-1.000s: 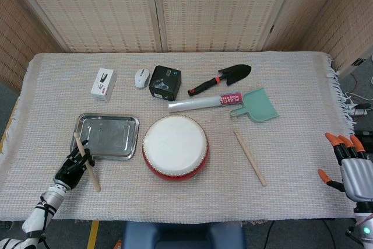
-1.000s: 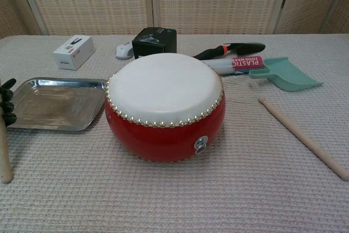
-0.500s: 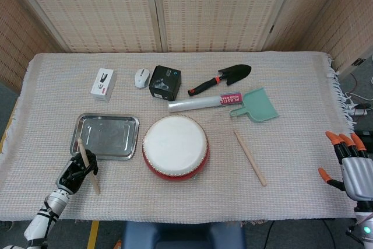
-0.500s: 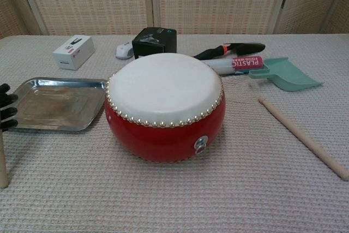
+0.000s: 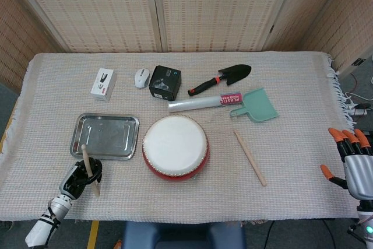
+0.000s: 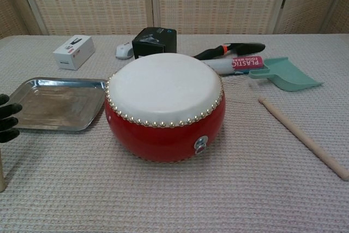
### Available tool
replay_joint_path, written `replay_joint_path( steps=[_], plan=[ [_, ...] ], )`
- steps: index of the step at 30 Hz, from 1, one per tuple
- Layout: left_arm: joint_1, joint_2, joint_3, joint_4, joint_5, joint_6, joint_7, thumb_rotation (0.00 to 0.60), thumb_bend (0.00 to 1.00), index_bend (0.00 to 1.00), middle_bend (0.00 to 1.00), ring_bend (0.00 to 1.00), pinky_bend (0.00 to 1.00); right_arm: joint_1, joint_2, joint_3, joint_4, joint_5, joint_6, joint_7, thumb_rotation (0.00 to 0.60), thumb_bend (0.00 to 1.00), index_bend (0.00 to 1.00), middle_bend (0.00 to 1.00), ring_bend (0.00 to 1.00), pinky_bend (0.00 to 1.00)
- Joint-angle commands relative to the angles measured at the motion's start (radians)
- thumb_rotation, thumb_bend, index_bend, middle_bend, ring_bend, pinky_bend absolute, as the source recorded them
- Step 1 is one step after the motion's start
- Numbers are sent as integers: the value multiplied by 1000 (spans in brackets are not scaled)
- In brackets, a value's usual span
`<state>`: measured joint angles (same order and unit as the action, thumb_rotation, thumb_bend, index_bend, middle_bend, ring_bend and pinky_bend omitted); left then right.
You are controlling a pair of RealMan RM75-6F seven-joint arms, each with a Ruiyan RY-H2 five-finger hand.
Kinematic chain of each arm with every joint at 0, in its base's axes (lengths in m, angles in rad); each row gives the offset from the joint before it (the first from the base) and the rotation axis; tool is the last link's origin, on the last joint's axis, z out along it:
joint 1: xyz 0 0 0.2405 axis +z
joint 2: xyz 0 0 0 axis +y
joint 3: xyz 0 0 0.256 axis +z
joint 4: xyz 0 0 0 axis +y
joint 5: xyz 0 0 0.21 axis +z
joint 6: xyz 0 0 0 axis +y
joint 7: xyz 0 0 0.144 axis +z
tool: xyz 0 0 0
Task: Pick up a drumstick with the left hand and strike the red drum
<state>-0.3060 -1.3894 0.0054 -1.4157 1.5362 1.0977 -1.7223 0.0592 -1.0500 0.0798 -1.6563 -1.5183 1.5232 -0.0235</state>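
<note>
The red drum with its white skin stands mid-table, large in the chest view. My left hand is black and grips a wooden drumstick near the table's front left, just below the metal tray. In the chest view only the left hand's fingertips and a bit of the drumstick show at the left edge. A second drumstick lies on the cloth to the right of the drum. My right hand hovers off the table's right edge, fingers spread, empty.
A steel tray lies left of the drum. Behind the drum are a white box, a mouse, a black box, a trowel, a roll of plastic wrap and a green scoop.
My left hand has drawn back toward the table's front edge with the drumstick, and the stick now stands steeper. My right hand has barely moved.
</note>
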Motion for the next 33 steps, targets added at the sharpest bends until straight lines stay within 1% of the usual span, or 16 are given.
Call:
replay_joint_path(
  steps=[1, 4, 5, 9, 12, 16, 20, 26, 33],
  plan=[
    [5, -3, 9, 6, 9, 13, -10, 600, 319, 673, 730, 685, 680, 1, 1, 0, -4, -1, -1, -3, 600, 248, 92, 132, 0, 33],
    [9, -2, 23, 19, 26, 30, -23, 595, 319, 679, 731, 685, 678, 2, 2, -1, -10, -3, -2, -8, 600, 247, 92, 132, 0, 33],
    [11, -2, 28, 24, 31, 37, -26, 586, 319, 680, 731, 685, 676, 2, 2, -1, -11, -4, -1, -9, 600, 247, 92, 132, 0, 33],
    [21, -4, 49, 53, 53, 68, -39, 517, 317, 678, 731, 685, 670, 6, 3, 0, -22, -8, -3, -19, 600, 247, 92, 132, 0, 33],
    [26, -9, 64, 75, 68, 87, -51, 445, 284, 665, 731, 685, 665, 9, 4, 0, -29, -10, -6, -27, 600, 247, 92, 132, 0, 33],
    [27, -13, 79, 98, 82, 104, -73, 402, 262, 647, 722, 685, 659, 13, 4, -1, -38, -15, -10, -37, 600, 247, 92, 132, 0, 34],
    [27, -23, 90, 121, 90, 115, -45, 399, 262, 651, 726, 685, 659, 15, 6, -1, -47, -19, -10, -47, 600, 248, 92, 132, 0, 33],
    [33, -47, 97, 146, 80, 125, 15, 398, 264, 699, 767, 712, 680, 14, 9, -2, -59, -19, -7, -58, 600, 247, 92, 132, 0, 34],
    [43, -66, 105, 163, 75, 138, 64, 396, 265, 715, 771, 717, 680, 12, 12, -3, -66, -20, -3, -66, 600, 247, 92, 132, 0, 33]
  ],
)
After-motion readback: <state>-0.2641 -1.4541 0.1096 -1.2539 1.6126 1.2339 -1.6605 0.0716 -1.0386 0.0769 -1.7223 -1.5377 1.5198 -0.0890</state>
